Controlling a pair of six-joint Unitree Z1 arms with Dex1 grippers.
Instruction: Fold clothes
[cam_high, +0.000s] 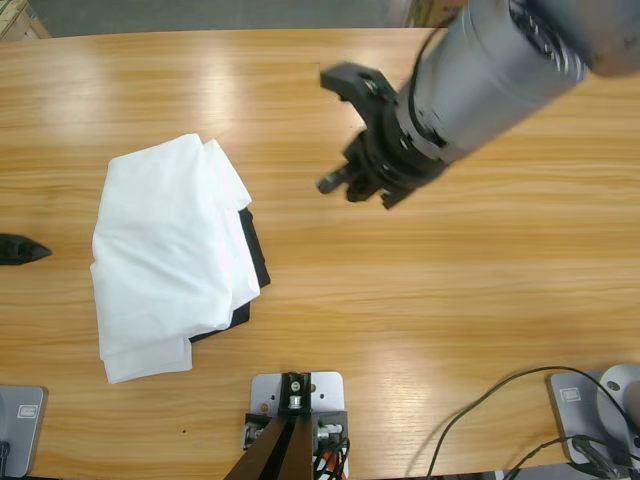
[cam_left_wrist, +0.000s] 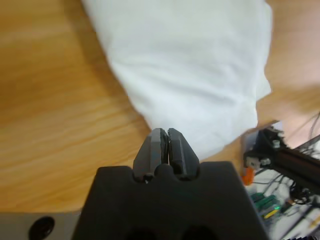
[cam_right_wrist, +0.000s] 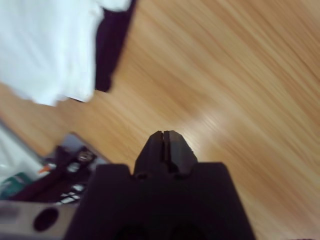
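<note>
The clothes, a white T-shirt, lie folded in a loose bundle on the left part of the wooden table. My left gripper pokes in from the left edge, a short way from the shirt's left side and not touching it. In the left wrist view the left gripper is shut and empty, with the shirt just ahead. My right gripper hangs over bare wood right of the shirt. In the right wrist view the right gripper is shut with nothing in it, and the shirt lies far off.
A black folded garment lies under the shirt's right edge and sticks out a little; the right wrist view shows the black garment too. The right arm's large silver body crosses the upper right corner. Cables lie at the front right.
</note>
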